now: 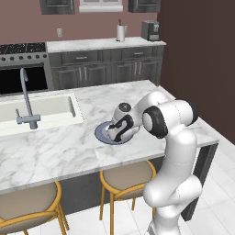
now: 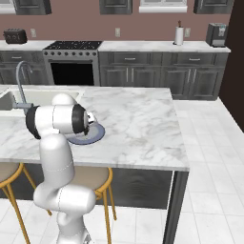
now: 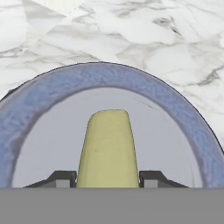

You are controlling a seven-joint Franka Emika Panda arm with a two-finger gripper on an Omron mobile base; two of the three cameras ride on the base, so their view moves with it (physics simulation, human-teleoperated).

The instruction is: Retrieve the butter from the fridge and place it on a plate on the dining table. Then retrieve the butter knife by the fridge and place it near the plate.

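A pale yellow stick of butter (image 3: 108, 144) sits between the two dark tips of my gripper (image 3: 108, 177), which is shut on it. Just below it is the flat middle of the bluish-grey plate (image 3: 109, 72). That plate (image 1: 102, 134) lies on the marble dining table (image 1: 46, 151), near its front edge, with my hand bent low over it. From the right side, part of the plate (image 2: 96, 133) shows past my arm. The fridge and the butter knife are out of view.
A sink with a tall faucet (image 1: 26, 103) is set in the table left of the plate. Brown stools (image 1: 126, 176) stand under the front edge. The table's right end (image 2: 178, 143) drops to the floor. A stove (image 2: 71, 52) and grey cabinets line the back wall.
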